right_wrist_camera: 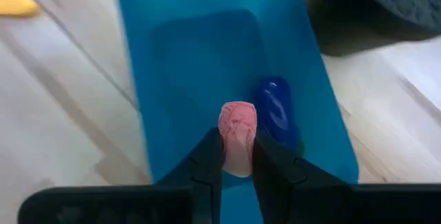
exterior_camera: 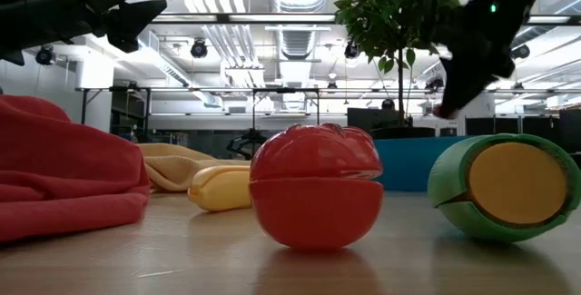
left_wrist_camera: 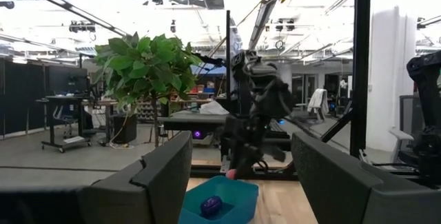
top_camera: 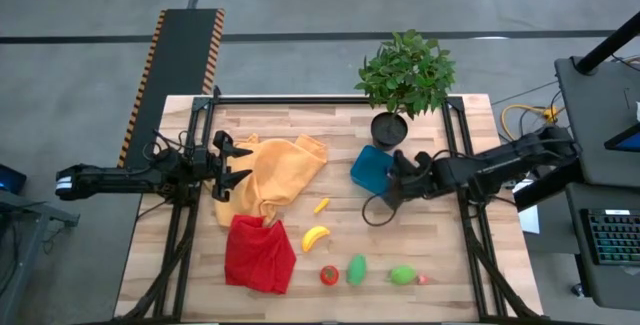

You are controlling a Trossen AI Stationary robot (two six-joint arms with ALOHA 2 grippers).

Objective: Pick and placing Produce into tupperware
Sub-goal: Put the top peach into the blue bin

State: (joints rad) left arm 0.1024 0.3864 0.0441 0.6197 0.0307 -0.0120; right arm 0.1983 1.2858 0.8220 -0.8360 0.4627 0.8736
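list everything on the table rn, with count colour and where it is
teal-blue rectangular plastic tupperware: 1, back right, by the plant pot
purple toy eggplant: 1, inside the tupperware
small pink toy piece: 1, gripped above the tupperware
yellow toy banana: 1, centre
small yellow piece: 1, behind the banana
red toy tomato: 1, front
green toy pieces: 2, right of the tomato
tiny pink piece: 1, front right
orange cloth: 1, left
red cloth: 1, front left
leafy potted plant: 1, back edge
left tool: open, left side
right tool: shut on the pink piece
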